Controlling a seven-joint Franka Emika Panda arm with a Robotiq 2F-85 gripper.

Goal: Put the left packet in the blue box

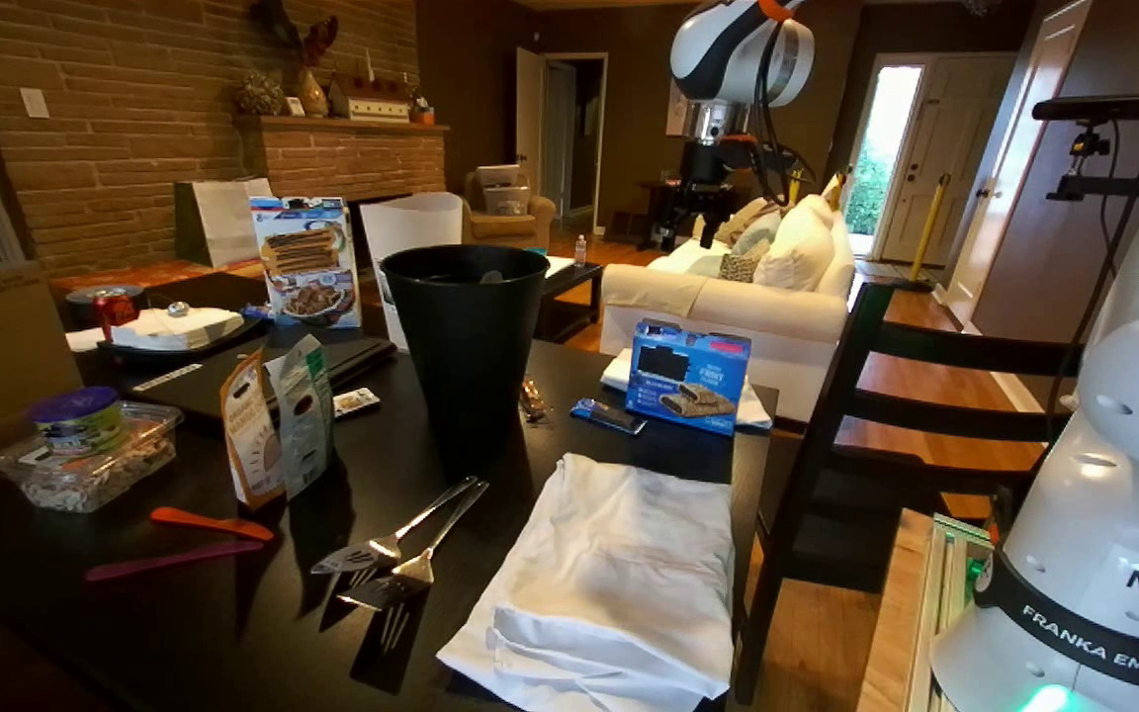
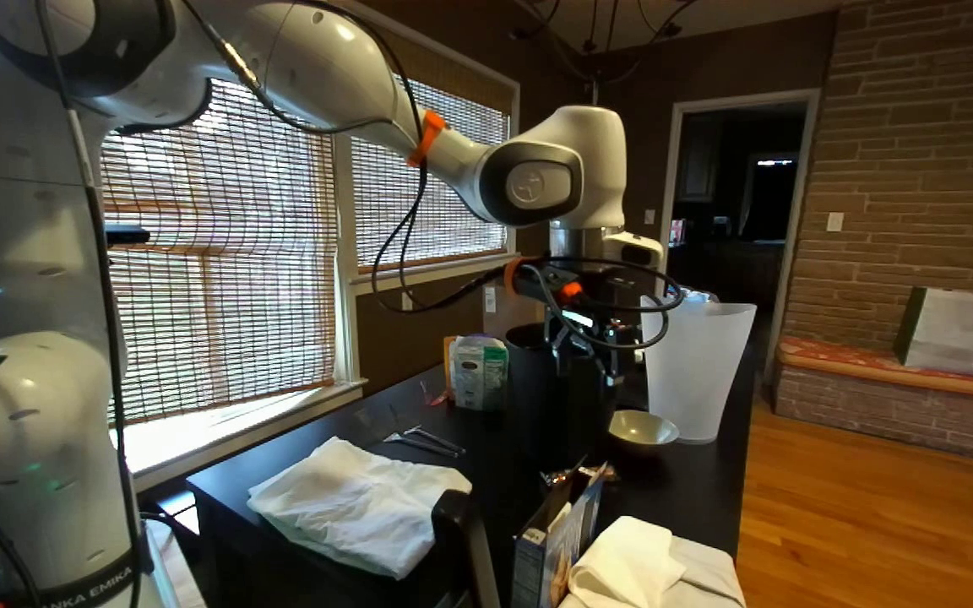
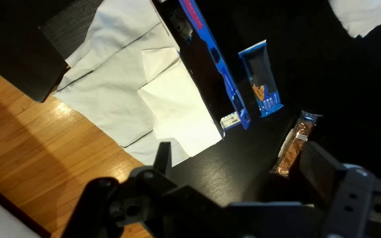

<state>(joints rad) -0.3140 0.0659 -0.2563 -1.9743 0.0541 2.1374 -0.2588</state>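
The left packet, narrow and blue with a dark middle, lies flat on the dark table in the wrist view (image 3: 261, 79), beside the front panel of the blue box. In an exterior view the packet (image 1: 609, 415) rests just in front of the box's corner. Standing upright, the blue box (image 1: 693, 381) has its top open, and the wrist view looks down along its blue panel (image 3: 225, 74). High above the table, my gripper (image 3: 243, 162) has its fingers spread wide, with nothing between them. I cannot make out the packet in the view where the box (image 2: 558, 540) appears edge-on.
A brown packet (image 3: 293, 145) lies near the blue one. The tall black bin (image 1: 466, 346) stands close by. White cloth (image 3: 111, 82) lies behind the box, and a folded white cloth (image 1: 619, 564) covers the table's near part. A chair (image 1: 827, 415) borders the table.
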